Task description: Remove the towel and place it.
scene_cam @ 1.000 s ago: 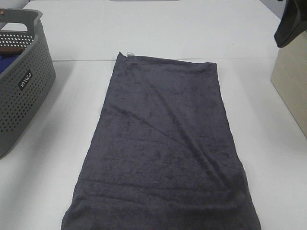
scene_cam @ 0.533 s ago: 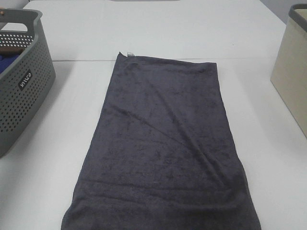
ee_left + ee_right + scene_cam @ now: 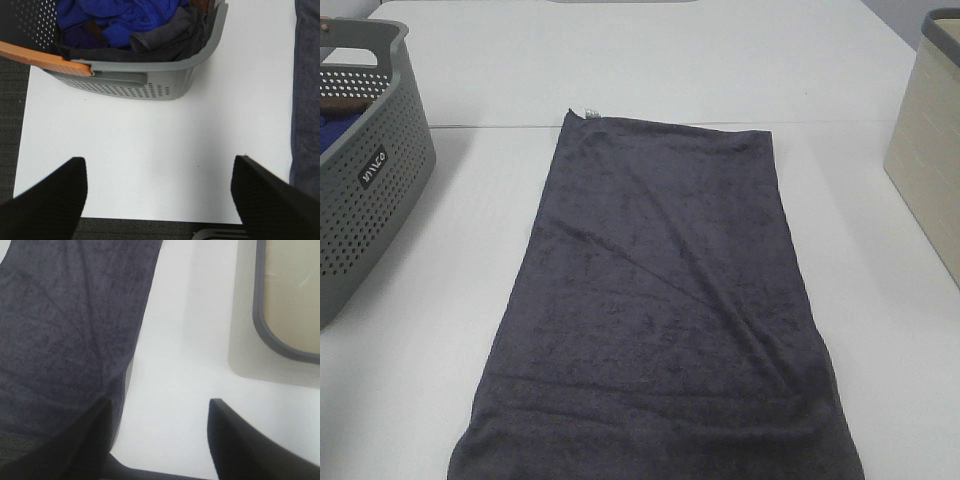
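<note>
The dark charcoal-grey towel (image 3: 660, 300) lies spread flat and lengthwise on the white table (image 3: 650, 70), with a small white tag (image 3: 588, 112) at its far left corner. Neither gripper shows in the exterior high view. My left gripper (image 3: 157, 192) is open and empty above bare table, between the basket and the towel's edge (image 3: 306, 100). My right gripper (image 3: 160, 432) is open and empty over the towel's right edge (image 3: 65, 330) near the table's front.
A grey perforated laundry basket (image 3: 360, 170) with blue and dark clothes (image 3: 130, 20) stands at the left. A beige bin with a grey rim (image 3: 930, 150) stands at the right; it also shows in the right wrist view (image 3: 290, 295).
A dark object at the top right of the exterior high view one second ago has left the frame. The towel has not moved.
</note>
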`<act>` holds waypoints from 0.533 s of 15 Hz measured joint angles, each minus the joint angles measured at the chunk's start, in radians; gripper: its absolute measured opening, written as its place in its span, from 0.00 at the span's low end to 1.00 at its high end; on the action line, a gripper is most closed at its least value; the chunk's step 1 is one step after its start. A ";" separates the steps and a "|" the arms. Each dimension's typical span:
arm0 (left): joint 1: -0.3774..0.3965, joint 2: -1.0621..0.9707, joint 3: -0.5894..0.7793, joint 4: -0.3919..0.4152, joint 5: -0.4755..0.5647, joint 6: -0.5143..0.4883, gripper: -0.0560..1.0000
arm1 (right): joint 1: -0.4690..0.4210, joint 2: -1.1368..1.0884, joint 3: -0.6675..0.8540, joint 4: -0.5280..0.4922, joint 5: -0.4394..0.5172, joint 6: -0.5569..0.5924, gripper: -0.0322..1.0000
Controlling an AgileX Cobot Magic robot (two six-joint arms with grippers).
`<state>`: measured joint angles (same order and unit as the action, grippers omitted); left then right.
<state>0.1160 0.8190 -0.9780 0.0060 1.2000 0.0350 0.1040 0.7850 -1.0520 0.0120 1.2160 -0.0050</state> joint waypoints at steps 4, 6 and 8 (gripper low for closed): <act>0.000 -0.238 0.177 0.067 -0.077 0.035 0.76 | 0.000 -0.300 0.233 -0.021 0.004 0.005 0.76; 0.000 -0.350 0.228 0.072 -0.092 0.037 0.76 | 0.000 -0.403 0.288 -0.055 0.005 0.005 0.83; 0.000 -0.458 0.272 0.070 -0.093 0.039 0.76 | 0.000 -0.474 0.316 -0.065 0.005 0.005 0.84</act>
<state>0.1160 0.3610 -0.7060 0.0760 1.1070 0.0740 0.1040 0.3110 -0.7360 -0.0530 1.2210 0.0000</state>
